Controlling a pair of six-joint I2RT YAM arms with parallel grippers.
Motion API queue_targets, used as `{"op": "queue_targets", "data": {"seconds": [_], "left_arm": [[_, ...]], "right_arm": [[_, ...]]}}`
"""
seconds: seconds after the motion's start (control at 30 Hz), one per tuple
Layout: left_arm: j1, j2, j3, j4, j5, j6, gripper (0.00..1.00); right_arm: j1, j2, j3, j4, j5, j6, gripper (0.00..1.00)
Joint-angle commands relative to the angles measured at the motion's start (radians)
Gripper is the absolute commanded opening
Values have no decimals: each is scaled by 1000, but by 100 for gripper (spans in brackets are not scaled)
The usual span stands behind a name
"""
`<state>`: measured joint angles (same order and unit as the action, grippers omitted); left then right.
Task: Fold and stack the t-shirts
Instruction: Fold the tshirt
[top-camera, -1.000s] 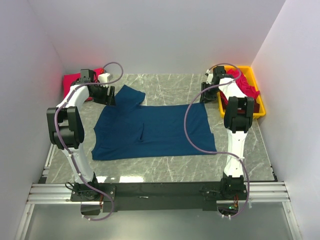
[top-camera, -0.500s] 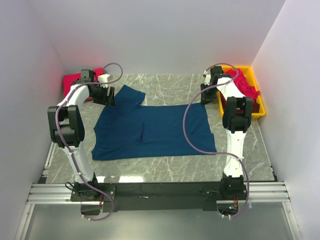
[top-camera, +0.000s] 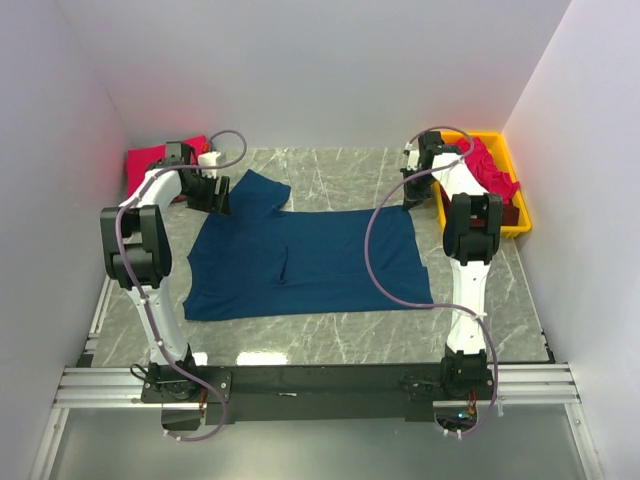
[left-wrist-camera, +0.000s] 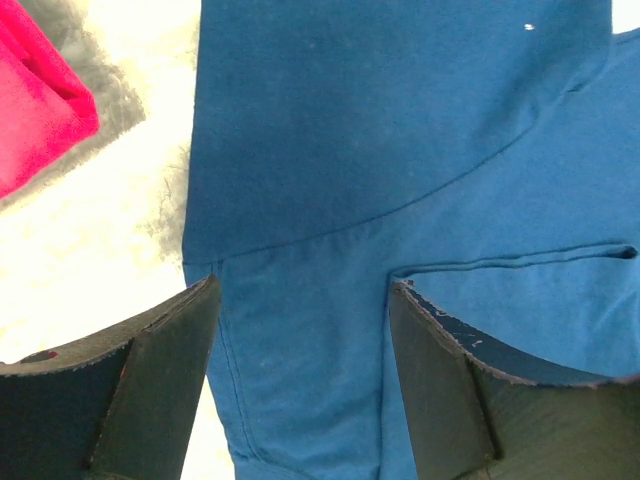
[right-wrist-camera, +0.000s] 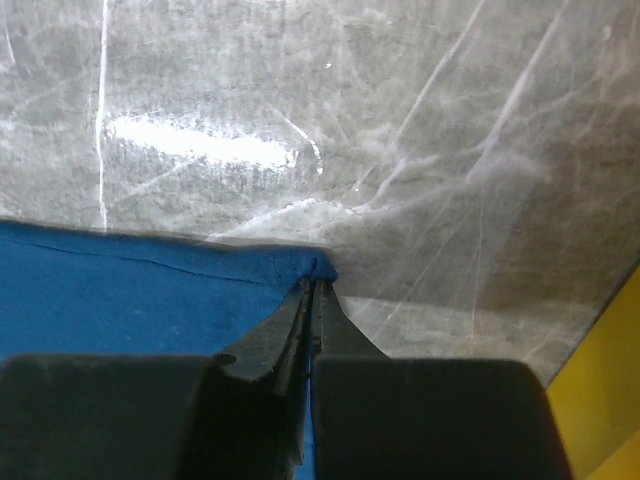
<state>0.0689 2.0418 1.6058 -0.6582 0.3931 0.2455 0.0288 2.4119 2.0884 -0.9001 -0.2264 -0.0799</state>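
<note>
Top external view: a navy shirt (top-camera: 300, 260) lies spread flat across the middle of the marble table (top-camera: 330, 340), collar end to the left and hem to the right, one sleeve reaching toward the far left. The left gripper (top-camera: 217, 194) hangs at that far-left sleeve, while the right gripper (top-camera: 408, 198) is down at the shirt's far-right corner. Just right of that arm, a yellow bin (top-camera: 524, 215) holds crumpled red shirts (top-camera: 492, 170). A folded red shirt (top-camera: 148, 160) sits at the far-left corner of the table, beside the left arm.

Left wrist view: the left gripper (left-wrist-camera: 300, 370) has its jaws spread wide over the navy shirt (left-wrist-camera: 400, 150), with a sleeve seam and a fold of cloth showing between the fingers (left-wrist-camera: 170, 380). Whether the tips touch the cloth cannot be told. An edge of the folded red shirt (left-wrist-camera: 35, 110) shows at the upper left, apart from the navy one, with bare table (left-wrist-camera: 110, 250) between them.

Right wrist view: the right gripper (right-wrist-camera: 312, 300) has its jaws pressed together on the very corner of the navy shirt (right-wrist-camera: 120, 290), the cloth puckered at the tips. Bare table (right-wrist-camera: 400, 120) lies beyond, and the bin (right-wrist-camera: 610, 400) shows at the lower right.
</note>
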Motion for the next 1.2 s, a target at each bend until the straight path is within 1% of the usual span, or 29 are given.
{"op": "queue_targets", "data": {"seconds": [0.0,0.17,0.27,0.37,0.53,0.67,0.93,1.03,1.13,1.17], "left_arm": [[5,17,43,25,-16,-3,73],[6,73,95,43,-33,-3,68],[5,118,154,32,-33,4,63],[2,135,172,72,-62,6,59],[-9,196,236,49,-77,17,57],[-15,219,241,65,-91,15,57],[-50,248,223,72,-96,20,52],[-60,259,227,72,-108,24,47],[-64,274,246,65,-112,20,38],[-63,279,250,68,-115,12,29]], "right_arm": [[14,24,29,-39,-5,-15,0],[14,9,6,-20,-13,-20,0],[14,-7,-10,-8,-16,-21,0],[14,-14,-16,-3,-17,-24,0],[14,-11,-5,-6,-21,-18,0],[14,-11,-2,-11,-22,-17,0],[14,-16,-1,-16,-25,-21,0],[14,-19,-2,-14,-28,-24,0],[13,-22,1,-16,-42,-32,0],[14,-23,1,-16,-47,-34,0]]}}
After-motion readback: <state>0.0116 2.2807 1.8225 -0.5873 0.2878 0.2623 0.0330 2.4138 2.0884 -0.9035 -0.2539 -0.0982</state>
